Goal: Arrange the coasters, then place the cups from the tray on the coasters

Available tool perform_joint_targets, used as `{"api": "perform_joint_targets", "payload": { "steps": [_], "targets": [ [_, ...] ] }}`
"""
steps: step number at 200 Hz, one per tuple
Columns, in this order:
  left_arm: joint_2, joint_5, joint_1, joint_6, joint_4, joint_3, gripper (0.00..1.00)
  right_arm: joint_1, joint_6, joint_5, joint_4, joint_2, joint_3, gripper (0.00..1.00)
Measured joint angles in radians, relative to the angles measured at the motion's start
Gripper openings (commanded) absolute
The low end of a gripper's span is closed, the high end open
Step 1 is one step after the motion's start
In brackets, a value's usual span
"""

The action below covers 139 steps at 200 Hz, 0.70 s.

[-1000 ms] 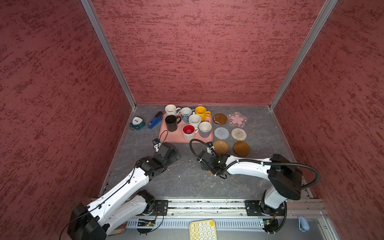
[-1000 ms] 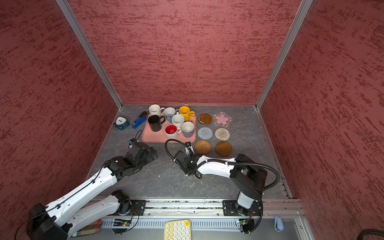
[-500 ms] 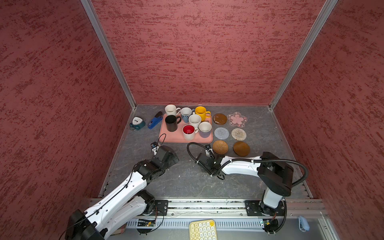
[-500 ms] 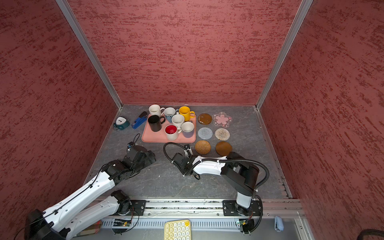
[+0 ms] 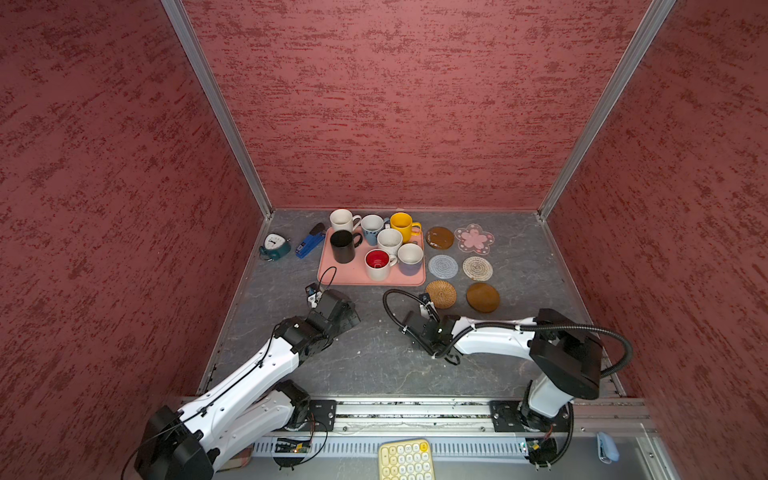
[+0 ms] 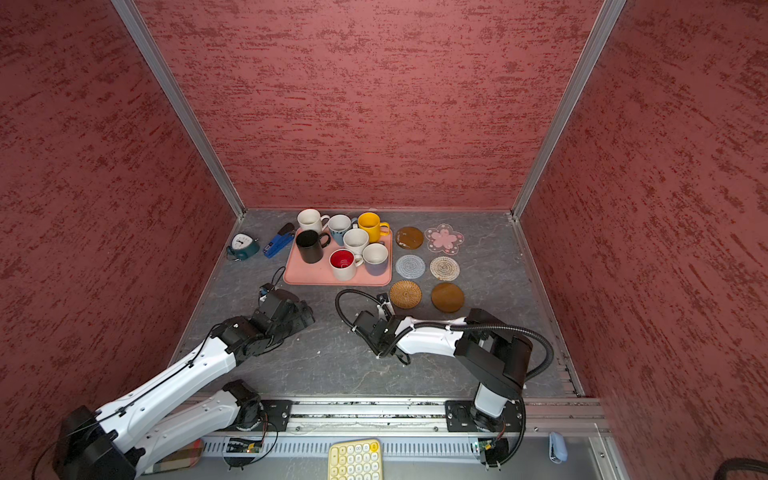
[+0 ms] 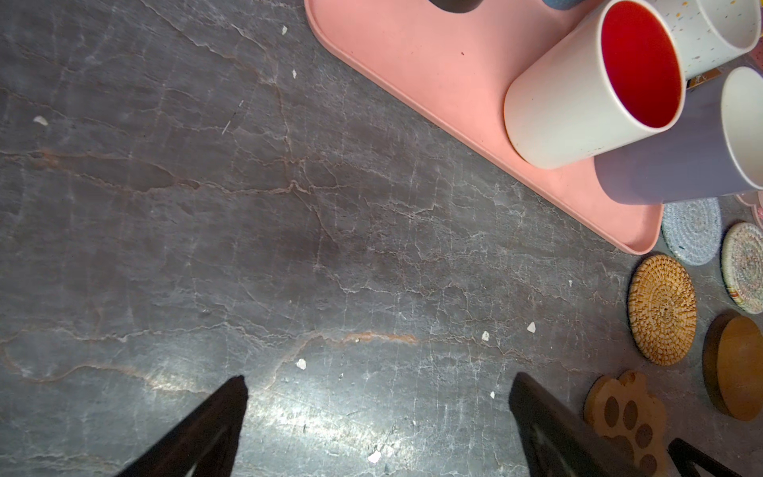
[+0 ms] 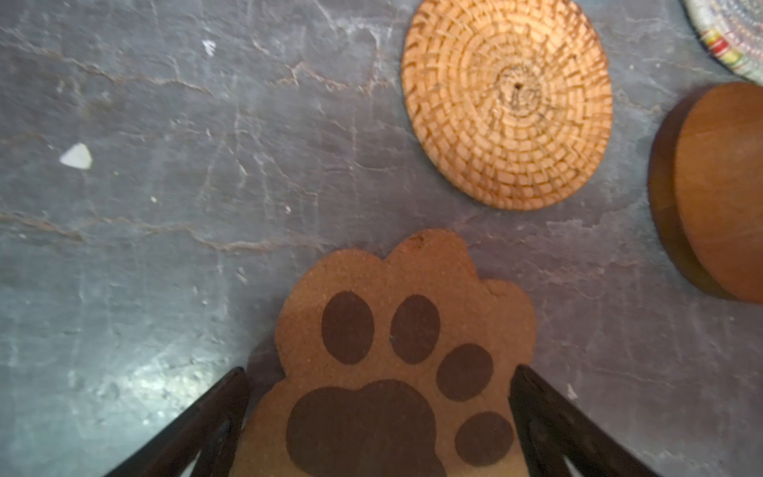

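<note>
Both arms sit low over the worktop (image 5: 374,365), on the near side of the tray (image 5: 347,276). Seven cups crowd that tray, all upright. The white cup (image 5: 341,219), blue cup (image 5: 372,227) and yellow cup (image 5: 402,224) line its far edge. The black cup (image 5: 343,246) and speckled cup (image 5: 389,240) stand mid-tray. The red-lined cup (image 5: 377,262) and lavender cup (image 5: 410,257) stand side by side towards its front.

Right of the tray in both top views, six coasters lie flat in two columns. An amber disc (image 5: 439,237) and the flower coaster (image 5: 474,239) sit level with the tray's far half. The grey coaster (image 5: 443,266) and beige coaster (image 5: 477,268) sit level with its front half. The rattan coaster (image 5: 441,294) and a second disc (image 5: 482,297) lie just past its front right corner.

Now the right claw (image 8: 378,371): its jaws are spread wide, and the paw coaster (image 8: 396,363) lies flat on the worktop between them. That puts it in front of the tray's right corner, a little nearer than the rattan one. Whether the fingers touch it, I can't tell, and from above the claw hides it.

The left claw (image 7: 378,378) also has its jaws wide apart, with nothing but bare worktop between them, before the tray's front left corner.

Left of the tray, a clock (image 5: 274,245) and a stapler (image 5: 309,241) lie clear of both arms.
</note>
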Motion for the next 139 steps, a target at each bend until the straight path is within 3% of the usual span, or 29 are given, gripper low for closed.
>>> {"api": "perform_joint_targets", "payload": {
  "steps": [139],
  "targets": [
    [0.065, -0.001, -0.038, -0.01, 0.019, 0.028, 1.0, -0.059, -0.004, 0.009, -0.005, -0.134, -0.139, 0.99]
  ]
}}
